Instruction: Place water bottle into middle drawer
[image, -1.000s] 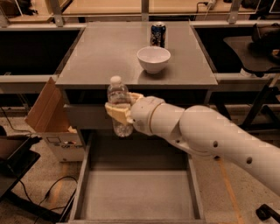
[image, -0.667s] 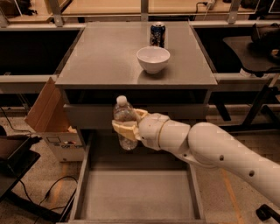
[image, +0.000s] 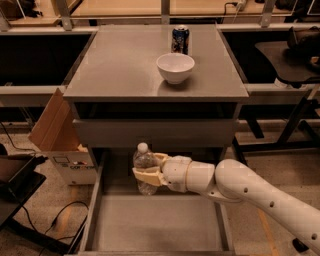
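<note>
The water bottle (image: 143, 165) is clear plastic with a white cap, upright, held in my gripper (image: 148, 169), whose cream fingers are shut around its body. It hangs over the back part of the open middle drawer (image: 155, 225), a wide gray tray with a flat bare floor and thin side walls, pulled out toward the camera. The bottle's base is just above the drawer floor near its rear edge; I cannot tell whether it touches. My white arm (image: 250, 192) reaches in from the lower right.
A white bowl (image: 175, 67) and a blue soda can (image: 180, 39) stand on the cabinet top (image: 115, 65). The shut upper drawer front (image: 155, 132) is just above the bottle. A cardboard box (image: 60, 140) stands at the left.
My gripper has lowered the bottle from in front of the upper drawer panel down into the open middle drawer, moving slightly right.
</note>
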